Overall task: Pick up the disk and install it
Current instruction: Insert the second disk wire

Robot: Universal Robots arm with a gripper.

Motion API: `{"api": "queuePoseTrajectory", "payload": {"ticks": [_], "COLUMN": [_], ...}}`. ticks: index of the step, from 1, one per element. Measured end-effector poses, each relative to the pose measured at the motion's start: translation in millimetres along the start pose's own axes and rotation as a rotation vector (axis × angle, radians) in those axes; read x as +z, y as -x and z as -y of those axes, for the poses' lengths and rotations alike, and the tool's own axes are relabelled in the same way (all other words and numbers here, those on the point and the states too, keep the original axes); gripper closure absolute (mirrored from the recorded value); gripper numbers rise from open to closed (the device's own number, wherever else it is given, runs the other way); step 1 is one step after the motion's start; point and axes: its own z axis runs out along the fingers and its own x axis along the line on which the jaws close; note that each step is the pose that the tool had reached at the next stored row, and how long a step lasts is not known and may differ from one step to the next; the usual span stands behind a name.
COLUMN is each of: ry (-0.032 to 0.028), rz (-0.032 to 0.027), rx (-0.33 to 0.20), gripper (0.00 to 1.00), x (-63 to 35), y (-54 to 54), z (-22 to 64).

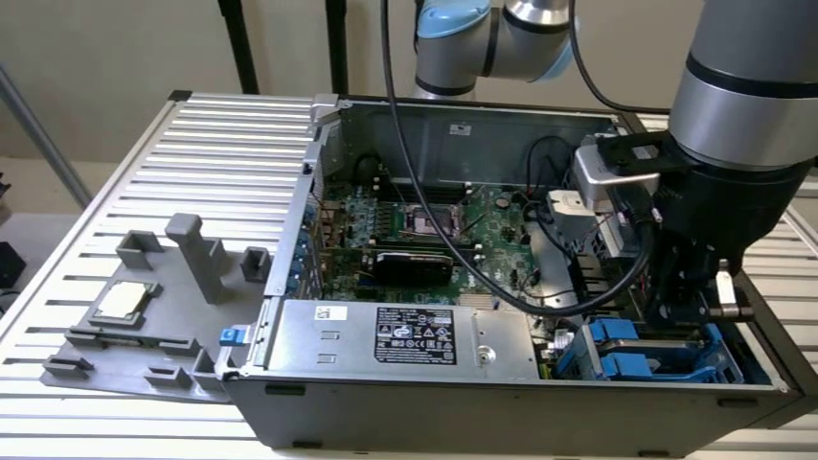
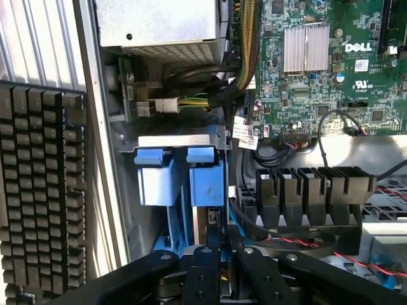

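Note:
My gripper (image 1: 694,305) reaches down into the blue drive cage (image 1: 654,353) at the front corner of the open PC case, on the exterior view's right. In the wrist view its black fingers (image 2: 203,270) stand close together around a thin edge-on piece with blue plastic on it. This is the disk (image 2: 213,221), upright in the blue drive cage (image 2: 157,185), and the gripper (image 2: 222,264) is opening to let go of it. Most of the disk's flat face and label is hidden by the cage and the fingers.
The motherboard (image 1: 428,220) and black cables (image 1: 511,278) fill the case's middle, and the power supply (image 1: 397,333) lies along its front. A grey fixture (image 1: 141,326) with a square CPU chip (image 1: 122,299) sits at the exterior view's left. A black keyboard (image 2: 44,190) lies beside the case.

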Motion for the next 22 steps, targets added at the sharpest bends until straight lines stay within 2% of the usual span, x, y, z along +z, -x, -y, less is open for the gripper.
{"api": "queuePoseTrajectory", "payload": {"ticks": [6,11,13,15,18,22], "ry": [0.0009,0.0013,0.0013,0.0015,0.0017,0.0017], "rz": [0.013,0.0174,0.0211,0.0208,0.0226,0.0236], "rx": [0.003,0.003,0.004,0.004,0.004,0.005], "gripper": [0.84,0.84,0.82,0.69,0.69,0.69], "x": [2.9,5.6,6.5,3.8,-2.2,-8.5], "y": [-2.7,-4.6,-4.6,-4.8,-5.5,-6.6], "z": [-0.4,-0.7,-0.9,-0.3,-3.3,-13.7]}}
